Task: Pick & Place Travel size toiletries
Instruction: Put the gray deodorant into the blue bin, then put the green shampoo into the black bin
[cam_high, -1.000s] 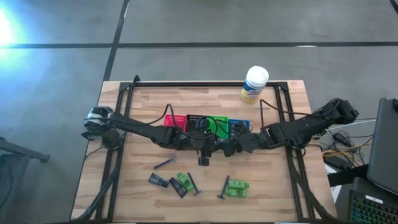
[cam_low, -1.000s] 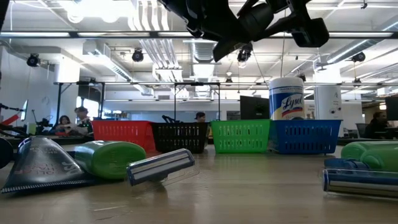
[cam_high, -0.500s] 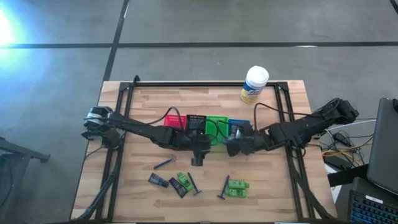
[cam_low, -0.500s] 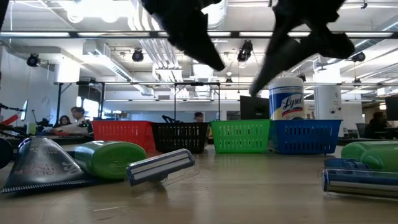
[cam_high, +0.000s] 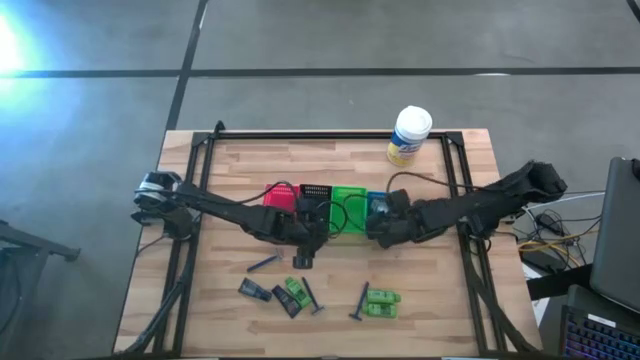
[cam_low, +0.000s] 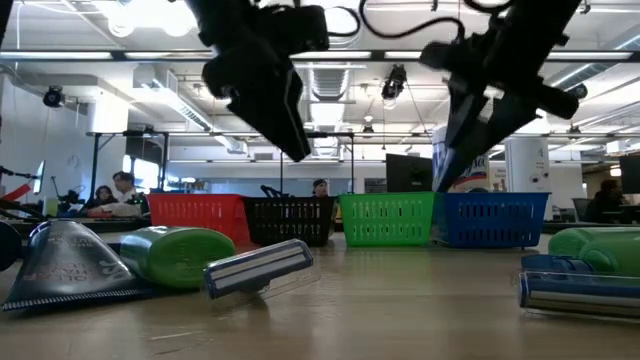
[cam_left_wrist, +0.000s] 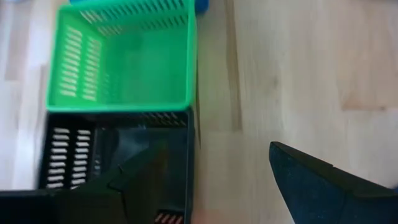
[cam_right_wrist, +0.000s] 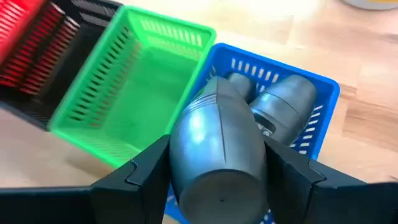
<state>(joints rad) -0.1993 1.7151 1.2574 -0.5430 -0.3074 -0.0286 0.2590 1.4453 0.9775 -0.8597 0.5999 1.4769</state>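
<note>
My right gripper (cam_right_wrist: 217, 183) is shut on a grey oval bottle (cam_right_wrist: 217, 149) and hangs over the blue tray (cam_right_wrist: 277, 67), where a second grey bottle (cam_right_wrist: 285, 102) lies. In the high view this gripper (cam_high: 378, 222) is at the blue tray (cam_high: 384, 201). My left gripper (cam_high: 300, 256) is open and empty; it hovers just near of the black tray (cam_left_wrist: 106, 140). On the near part of the table lie green packets (cam_high: 382, 300), two dark tubes (cam_high: 253, 290) and thin dark sticks (cam_high: 265, 263). My right gripper pinches the grey bottle by its two sides (cam_right_wrist: 180, 155) between both fingers (cam_right_wrist: 140, 174). The bottle lies along the fingers, its broad flat end toward the wrist and its narrow end pointing ahead at the blue tray. It is lifted clear above the tray.
Red (cam_high: 281, 194), black (cam_high: 315, 194), green (cam_high: 349, 198) and blue trays stand in a row at mid-table. A white canister with a yellow label (cam_high: 409, 135) stands near the far edge. A black frame (cam_high: 190, 200) borders the table's sides.
The two grippers, close together a second ago, have drawn apart and come down. My left gripper has moved toward the table's left and near edge. My right gripper has carried the grey bottle toward the far edge, over the blue tray.
</note>
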